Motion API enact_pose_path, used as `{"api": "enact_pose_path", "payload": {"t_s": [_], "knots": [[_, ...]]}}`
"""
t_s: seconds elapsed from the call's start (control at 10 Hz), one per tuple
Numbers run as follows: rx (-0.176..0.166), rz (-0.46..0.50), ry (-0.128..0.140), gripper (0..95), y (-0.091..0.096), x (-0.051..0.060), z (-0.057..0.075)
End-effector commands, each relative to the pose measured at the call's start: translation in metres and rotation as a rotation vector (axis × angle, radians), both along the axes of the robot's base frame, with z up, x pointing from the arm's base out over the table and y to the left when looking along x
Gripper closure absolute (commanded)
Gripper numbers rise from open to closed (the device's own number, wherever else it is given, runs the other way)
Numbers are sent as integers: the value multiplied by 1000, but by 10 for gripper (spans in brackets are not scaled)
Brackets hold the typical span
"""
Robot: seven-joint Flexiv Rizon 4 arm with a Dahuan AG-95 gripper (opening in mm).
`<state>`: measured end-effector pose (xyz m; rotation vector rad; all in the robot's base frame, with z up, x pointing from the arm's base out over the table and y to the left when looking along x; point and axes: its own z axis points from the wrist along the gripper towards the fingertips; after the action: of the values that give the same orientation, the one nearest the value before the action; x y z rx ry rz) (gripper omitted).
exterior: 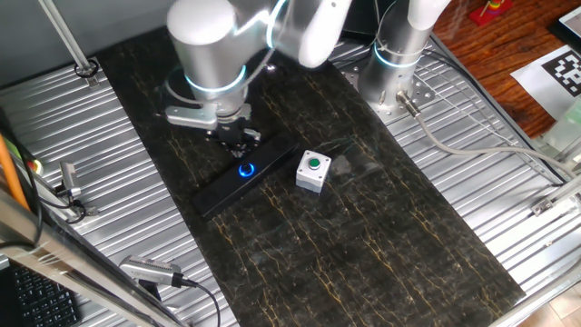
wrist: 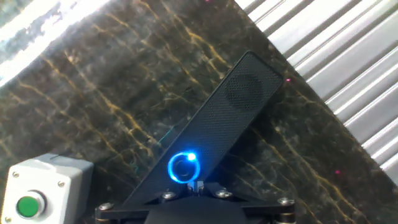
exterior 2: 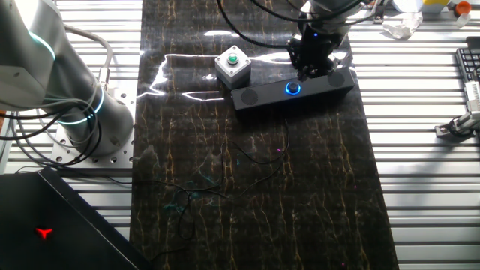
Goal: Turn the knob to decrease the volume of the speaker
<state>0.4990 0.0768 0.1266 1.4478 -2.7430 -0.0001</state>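
A dark marbled mat (exterior: 363,236) covers the table, and the speaker (exterior 2: 292,90) lies across it beside a white button box (exterior 2: 232,66). The gripper (exterior 2: 311,69) hangs just over the glowing blue knob (wrist: 184,167); its fingers are closed, with nothing between them.

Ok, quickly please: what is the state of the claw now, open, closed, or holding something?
Claw: above the knob of the speaker; it is closed, and no grip on anything shows.
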Motion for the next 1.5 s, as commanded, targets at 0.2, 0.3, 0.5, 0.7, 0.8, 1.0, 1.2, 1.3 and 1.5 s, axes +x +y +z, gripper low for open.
{"api": "enact_pose_path", "payload": {"t_s": [0.2,0.3,0.5,0.7,0.8,1.0,1.2,1.3,1.5], "knots": [[25,186,8,950,5,-7,-6],[29,207,7,950,6,-11,-8],[30,241,6,950,6,-11,-15],[30,269,6,950,5,-11,-21],[31,287,5,950,5,-11,-24],[29,291,1,760,6,-11,-27],[27,306,-11,760,6,-10,-29],[24,305,-16,760,6,-10,-30],[25,312,-19,760,6,-6,-32]]}}
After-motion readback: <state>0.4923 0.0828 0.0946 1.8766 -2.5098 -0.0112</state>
